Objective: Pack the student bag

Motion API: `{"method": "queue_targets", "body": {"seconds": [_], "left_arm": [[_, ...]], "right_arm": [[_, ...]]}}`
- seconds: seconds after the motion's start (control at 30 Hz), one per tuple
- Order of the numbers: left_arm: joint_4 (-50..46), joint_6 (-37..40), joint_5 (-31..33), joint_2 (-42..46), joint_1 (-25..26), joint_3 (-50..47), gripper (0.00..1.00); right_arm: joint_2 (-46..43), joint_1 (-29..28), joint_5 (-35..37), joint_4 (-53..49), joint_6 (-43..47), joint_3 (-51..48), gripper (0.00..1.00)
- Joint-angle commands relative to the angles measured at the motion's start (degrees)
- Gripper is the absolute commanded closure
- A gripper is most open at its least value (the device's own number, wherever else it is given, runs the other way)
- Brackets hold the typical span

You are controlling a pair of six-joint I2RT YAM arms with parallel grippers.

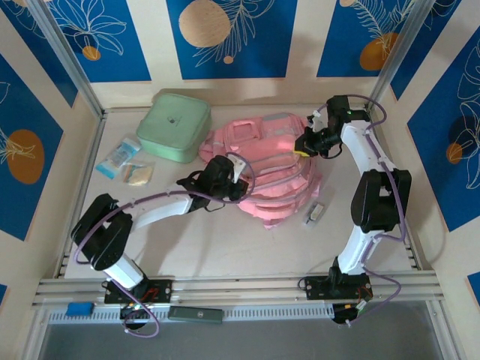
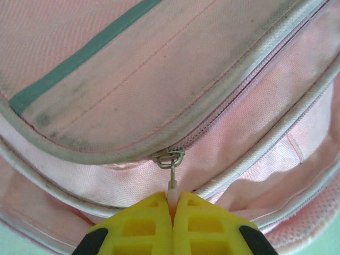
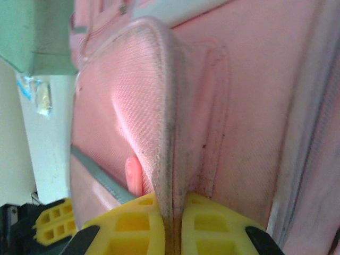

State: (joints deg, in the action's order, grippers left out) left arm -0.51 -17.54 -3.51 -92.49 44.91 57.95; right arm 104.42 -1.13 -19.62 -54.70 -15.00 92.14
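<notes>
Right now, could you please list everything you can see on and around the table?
backpack: one, pink, middle of the table
zip pull: one, metal, on a backpack zip
zip case: one, mint green, far left, beside the backpack
packet: one, blue and white, left side of the table
second packet: one, beige, next to the blue and white one
small item: one, grey, right of the backpack, too small to identify
small block: one, blue, left end of the near rail
left fingers: two, yellow, shut on the zip pull
right fingers: two, yellow, shut on a backpack edge
</notes>
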Motion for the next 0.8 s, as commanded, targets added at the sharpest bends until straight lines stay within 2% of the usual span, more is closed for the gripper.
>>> {"method": "queue_targets", "body": {"seconds": [0.0, 0.1, 0.3, 0.33, 0.5, 0.63, 0.77], "left_arm": [[-4.62, -0.99, 2.99, -1.90, -0.17, 4.57, 1.00], [-5.77, -1.56, 5.50, -2.45, -0.57, 4.93, 1.00], [-5.13, -4.28, 4.09, -2.70, -1.61, 5.48, 1.00], [-4.60, -4.63, 3.20, -2.75, -1.53, 5.58, 0.97], [-4.36, -4.59, -2.48, -1.77, -1.18, 4.96, 0.68], [-5.58, -5.41, -3.93, 2.43, 0.12, 2.01, 0.60], [-4.42, -8.41, -4.56, 6.35, 1.89, -1.14, 0.56]], "right_arm": [[-1.16, 1.05, 0.18, 3.25, -1.77, 0.27, 0.93], [-3.26, 0.96, 0.59, 5.03, -4.08, -2.42, 0.73], [-11.72, 0.15, 1.74, 8.63, -10.30, -10.66, 0.60], [-13.41, -0.22, 3.14, 9.03, -11.50, -12.22, 0.59], [-23.05, -0.55, 14.23, 5.43, -17.34, -19.72, 0.52], [-29.39, -0.82, 20.53, 1.65, -21.54, -25.62, 0.47], [-35.84, -3.81, 26.64, -0.70, -26.62, -34.29, 0.42]]}}
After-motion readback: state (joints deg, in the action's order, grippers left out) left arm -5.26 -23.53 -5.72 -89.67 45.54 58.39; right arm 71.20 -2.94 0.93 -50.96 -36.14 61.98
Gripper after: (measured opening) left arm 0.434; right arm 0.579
